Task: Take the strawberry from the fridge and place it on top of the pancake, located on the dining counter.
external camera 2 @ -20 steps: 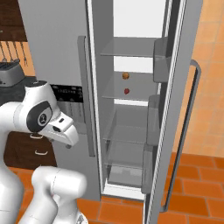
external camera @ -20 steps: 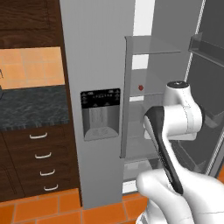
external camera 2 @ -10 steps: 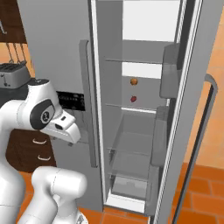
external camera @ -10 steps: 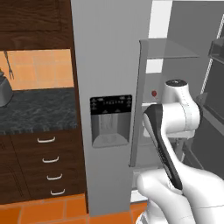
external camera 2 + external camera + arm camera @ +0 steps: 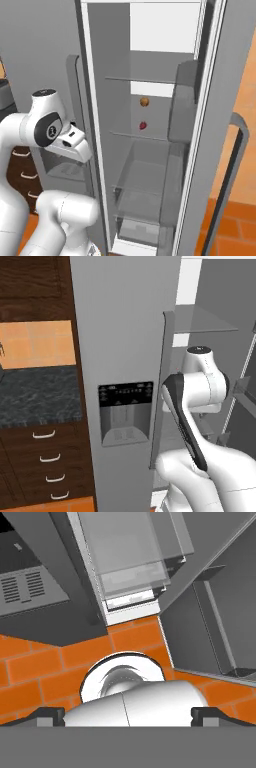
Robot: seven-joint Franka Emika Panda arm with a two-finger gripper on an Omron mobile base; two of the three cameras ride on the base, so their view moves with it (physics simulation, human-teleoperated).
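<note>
The fridge (image 5: 165, 150) is the biggest thing here. It fills much more of both base views than it did a second ago. That is because the base has driven closer, so the cameras moved. The things in the kitchen did not move.

The right door of the fridge (image 5: 227, 125) stands wide open. The left door (image 5: 125, 356) is closed, and its black water panel (image 5: 125, 416) faces the left base view. Inside the open side there are clear glass shelves (image 5: 132, 80) and a clear drawer (image 5: 137, 187) lower down. To the left of the fridge is a dark worktop (image 5: 37, 396) with brown drawers (image 5: 47, 466) under it. The floor is orange tile (image 5: 45, 667).

The white arm (image 5: 200, 386) is folded up in front of the fridge, near the edge of the closed door. The hand looks down at the floor and the bottom of the fridge. The tool (image 5: 128, 714) shows two dark tips far apart at the bottom of the hand view, with nothing between them.

The strawberry (image 5: 143, 125) is the small red thing on a glass shelf inside the open side, near the front edge. A small round brown thing (image 5: 144, 102) sits just above it.

Being closer looks like it puts the strawberry within reach. The arm must next lift and stretch in to that shelf.
</note>
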